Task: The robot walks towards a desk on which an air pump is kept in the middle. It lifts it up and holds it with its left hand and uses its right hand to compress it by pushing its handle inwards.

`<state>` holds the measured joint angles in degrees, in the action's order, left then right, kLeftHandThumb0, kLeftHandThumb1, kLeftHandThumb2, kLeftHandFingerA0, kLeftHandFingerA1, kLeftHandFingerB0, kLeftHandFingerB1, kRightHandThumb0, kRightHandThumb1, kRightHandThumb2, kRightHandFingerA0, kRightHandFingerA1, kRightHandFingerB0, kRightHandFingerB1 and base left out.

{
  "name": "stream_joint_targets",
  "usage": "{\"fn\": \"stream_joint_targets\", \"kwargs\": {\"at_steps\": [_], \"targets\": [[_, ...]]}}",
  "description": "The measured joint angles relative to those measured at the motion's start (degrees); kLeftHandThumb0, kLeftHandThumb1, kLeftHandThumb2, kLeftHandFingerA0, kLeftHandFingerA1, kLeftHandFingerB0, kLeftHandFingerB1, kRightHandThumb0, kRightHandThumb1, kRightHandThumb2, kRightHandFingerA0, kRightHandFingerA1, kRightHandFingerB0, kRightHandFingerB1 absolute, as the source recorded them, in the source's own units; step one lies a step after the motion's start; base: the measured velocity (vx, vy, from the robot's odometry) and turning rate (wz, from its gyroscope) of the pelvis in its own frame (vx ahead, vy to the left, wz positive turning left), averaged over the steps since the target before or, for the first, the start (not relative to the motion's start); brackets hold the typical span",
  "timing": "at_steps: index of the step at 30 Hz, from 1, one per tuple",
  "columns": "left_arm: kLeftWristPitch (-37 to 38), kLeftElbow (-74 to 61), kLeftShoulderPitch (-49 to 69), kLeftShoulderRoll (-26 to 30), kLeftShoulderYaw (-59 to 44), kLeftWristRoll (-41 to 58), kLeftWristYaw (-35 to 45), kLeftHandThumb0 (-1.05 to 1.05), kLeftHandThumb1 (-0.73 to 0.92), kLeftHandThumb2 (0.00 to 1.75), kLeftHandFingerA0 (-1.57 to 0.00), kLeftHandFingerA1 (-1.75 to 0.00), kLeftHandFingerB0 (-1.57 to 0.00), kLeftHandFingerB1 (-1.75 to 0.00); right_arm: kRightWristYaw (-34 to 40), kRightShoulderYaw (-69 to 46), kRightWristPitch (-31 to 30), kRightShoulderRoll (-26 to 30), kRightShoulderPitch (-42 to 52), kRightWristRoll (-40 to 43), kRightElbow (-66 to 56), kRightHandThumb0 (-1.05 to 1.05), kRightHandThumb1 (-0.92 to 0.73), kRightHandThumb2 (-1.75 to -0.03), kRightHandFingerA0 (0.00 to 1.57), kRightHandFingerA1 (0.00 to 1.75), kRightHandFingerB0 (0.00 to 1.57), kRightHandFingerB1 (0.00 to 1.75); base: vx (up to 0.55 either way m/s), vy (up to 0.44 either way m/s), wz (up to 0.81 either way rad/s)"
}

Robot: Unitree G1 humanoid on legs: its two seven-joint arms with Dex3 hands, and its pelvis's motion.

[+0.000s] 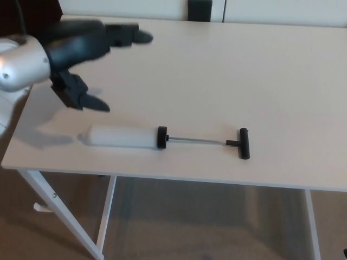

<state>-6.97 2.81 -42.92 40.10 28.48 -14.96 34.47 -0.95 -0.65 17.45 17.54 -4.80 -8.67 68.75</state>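
Can't make out any readable text here. The air pump (162,138) is plain white and black, the desk (217,76) is blank, and the left hand (81,57) carries no markings either.

White surface (227,76), pale wall, brown floor, one dark object behind.

Surface top plain, off-white, fills most of frame; near edge runs across the bottom third. White metal legs (59,216) show under it at 7 o'clock, another leg (312,227) at 5 o'clock. Brownish carpet floor (206,222) visible below the near edge. Small black rectangular object (199,10) at 12 o'clock just behind the far edge, against the pale wall panels (282,11); can't tell what it is. Dark area (32,13) at 10–11 o'clock past the corner.
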Motion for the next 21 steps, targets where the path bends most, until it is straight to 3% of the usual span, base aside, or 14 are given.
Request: {"fn": "stream_joint_targets", "kwargs": {"at_steps": [4, 7, 9, 10, 14, 15, 16, 17, 18, 21], "targets": [[-0.5, 3.6, -0.1, -1.6, 4.0, -3.4, 1.3, -0.07, 0.43, 0.61, -0.09, -0.21, -0.09, -0.24, 0.0, 0.0, -0.3, 0.1, -0.1, 0.0, -0.4, -0.60, -0.57, -0.92, 0.32, 0.53, 0.21, 0.45, 0.00, 0.000, 0.00], [-0.6, 5.1, -0.1, -2.5, 5.1, -4.7, 1.8, -0.07, 0.47, 0.55, -0.08, -0.27, -0.08, -0.26, 0.0, 0.0, -0.5, 0.1, -0.2, 0.0, -0.6, -0.60, -0.57, -0.92, 0.31, 0.53, 0.21, 0.45, 0.00, 0.000, 0.00], [-0.8, 6.5, -0.1, -3.8, 5.8, -6.0, 2.2, -0.12, 0.42, 0.63, -0.07, -0.20, -0.07, -0.27, 0.0, -0.1, -0.7, 0.3, -0.2, 0.0, -0.8, -0.59, -0.57, -0.92, 0.32, 0.53, 0.21, 0.45, 0.00, 0.000, 0.00], [-0.8, 6.5, -0.1, -3.8, 5.8, -6.0, 2.2, -0.12, 0.48, 0.54, 0.00, -0.25, -0.08, -0.25, 0.0, -0.1, -0.7, 0.3, -0.2, 0.0, -0.8, -0.60, -0.56, -0.92, 0.32, 0.54, 0.21, 0.46, 0.00, 0.000, 0.00], [-1.8, 9.0, -1.0, -7.3, 7.5, -9.1, 2.4, -0.08, 0.48, 0.54, 0.00, -0.25, -0.08, -0.26, 0.0, -0.1, -0.9, 0.4, -0.2, 0.1, -1.6, -0.60, -0.56, -0.92, 0.32, 0.54, 0.22, 0.46, 0.00, 0.000, 0.00], [-2.0, 9.4, -1.4, -8.0, 7.8, -9.7, 2.4, -0.11, 0.43, 0.66, -0.05, -0.16, -0.07, -0.28, 0.0, -0.2, -0.9, 0.4, -0.2, 0.1, -1.7, -0.59, -0.56, -0.92, 0.33, 0.54, 0.22, 0.46, 0.00, 0.000, 0.00], [-2.0, 9.4, -1.4, -8.0, 7.8, -9.7, 2.4, -0.09, 0.49, 0.54, -0.03, -0.24, -0.08, -0.26, 0.0, -0.2, -0.9, 0.4, -0.2, 0.1, -1.7, -0.63, -0.57, -0.91, 0.31, 0.53, 0.24, 0.46, 0.00, 0.000, 0.00], [-2.5, 10.2, -2.0, -9.4, 8.3, -11.0, 2.5, -0.09, 0.49, 0.54, -0.03, -0.24, -0.08, -0.26, 0.0, -0.4, -0.9, 0.4, -0.3, 0.2, -1.9, -0.63, -0.57, -0.91, 0.31, 0.53, 0.24, 0.46, 0.00, 0.000, 0.00], [-2.5, 10.2, -2.0, -9.4, 8.3, -11.0, 2.5, -0.12, 0.42, 0.62, -0.06, -0.21, -0.06, -0.27, 0.0, -0.4, -0.9, 0.4, -0.3, 0.2, -1.9, -0.63, -0.58, -0.92, 0.32, 0.53, 0.23, 0.46, 0.00, 0.000, 0.00], [-3.3, 11.4, -2.8, -11.3, 8.6, -12.4, 2.5, -0.14, 0.41, 0.60, -0.07, -0.23, -0.07, -0.26, 0.0, -0.6, -0.9, 0.4, -0.5, 0.3, -2.0, -0.61, -0.57, -0.92, 0.32, 0.53, 0.22, 0.46, 0.00, 0.000, 0.00]]}}
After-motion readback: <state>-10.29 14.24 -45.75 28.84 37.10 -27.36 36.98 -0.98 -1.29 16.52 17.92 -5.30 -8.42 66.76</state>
